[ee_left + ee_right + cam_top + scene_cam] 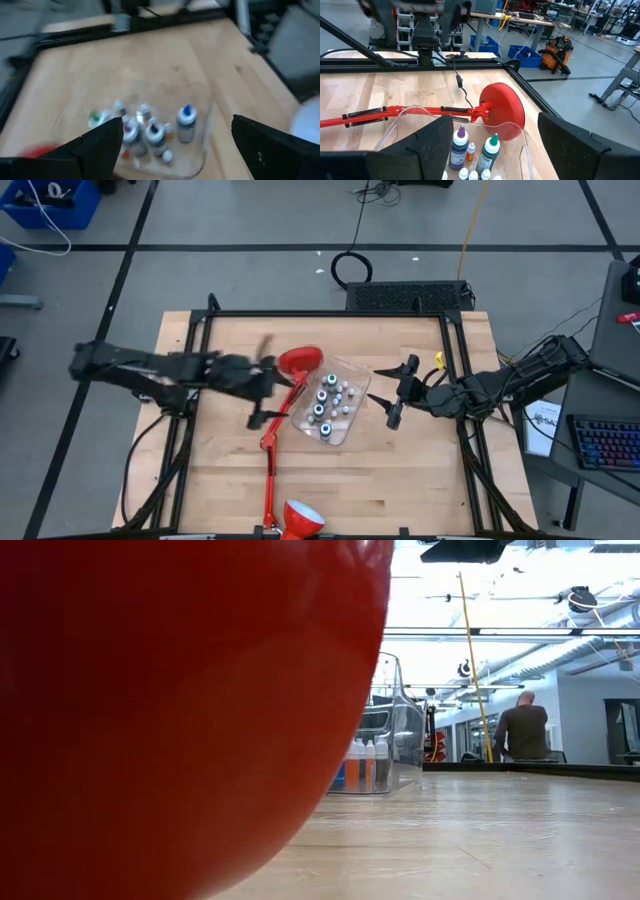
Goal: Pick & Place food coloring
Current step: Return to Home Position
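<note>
We start at the left tool [262,392]: fingers spread wide, nothing between them, hanging over the bench [420,480] just beside the tub [345,438]. Across from it the right tool [375,385] is released as well, empty, near the tub's other side. Between the two sits the food coloring [328,400], and every bottle we can see stands inside that clear tub, none loose on the wood. From the right wrist we pick out a purple-topped bottle [460,145] and a green-topped bottle [489,152], both upright, with smaller white caps around them. We judge these light, made of hard plastic, smooth and a bit slippery, easy to tip. The round body below the cap is the place to pinch, not the tapered nozzle. The tub looks thin, glossy and rigid. The red lamp [300,360] sits just beside it, its dome smooth, and the bench is pale plank wood.
</note>
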Tool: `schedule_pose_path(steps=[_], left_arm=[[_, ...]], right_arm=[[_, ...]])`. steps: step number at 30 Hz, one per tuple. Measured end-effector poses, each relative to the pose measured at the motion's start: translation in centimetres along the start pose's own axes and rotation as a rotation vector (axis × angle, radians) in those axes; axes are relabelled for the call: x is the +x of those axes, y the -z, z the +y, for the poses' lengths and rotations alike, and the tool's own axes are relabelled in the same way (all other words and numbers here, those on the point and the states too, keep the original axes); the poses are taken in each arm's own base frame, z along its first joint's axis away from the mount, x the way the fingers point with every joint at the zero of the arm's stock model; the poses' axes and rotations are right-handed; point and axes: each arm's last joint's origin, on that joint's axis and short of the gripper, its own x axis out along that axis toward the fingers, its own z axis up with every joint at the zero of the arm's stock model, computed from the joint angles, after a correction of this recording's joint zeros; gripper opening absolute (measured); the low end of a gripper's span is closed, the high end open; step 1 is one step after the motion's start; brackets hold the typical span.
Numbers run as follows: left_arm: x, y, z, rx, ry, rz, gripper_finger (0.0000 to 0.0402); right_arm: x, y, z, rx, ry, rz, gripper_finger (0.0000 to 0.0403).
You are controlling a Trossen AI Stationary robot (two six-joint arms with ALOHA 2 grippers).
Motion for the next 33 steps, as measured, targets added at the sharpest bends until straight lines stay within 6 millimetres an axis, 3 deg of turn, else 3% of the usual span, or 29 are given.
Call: schedule_pose_path(steps=[6, 12, 19, 26, 33], left_arm=[[-3.4, 9.5, -1.0, -0.124, -0.132, -0.300, 0.0366], [-5.9, 14.5, -1.9, -0.156, -0.120, -0.512, 0.0371], [-7.8, 17.3, -2.5, -0.115, -0.123, -0.670, 0.0368], [-7.3, 19.6, -2.6, -0.175, -0.185, -0.550, 0.0365], [-7.6, 19.3, -2.6, -0.181, -0.224, -0.580, 0.0374]], right_arm=[[0.0, 0.0, 0.0, 0.000, 0.000, 0.000, 0.0279], [0.0, 0.0, 0.0, 0.000, 0.000, 0.000, 0.0279], [0.0, 0.0, 0.0, 0.000, 0.000, 0.000, 0.0279], [-0.1, -0.2, 0.0, -0.003, 0.001, -0.019, 0.0279], [-3.9, -0.8, -1.4, 0.059, -0.088, -0.059, 0.0279]])
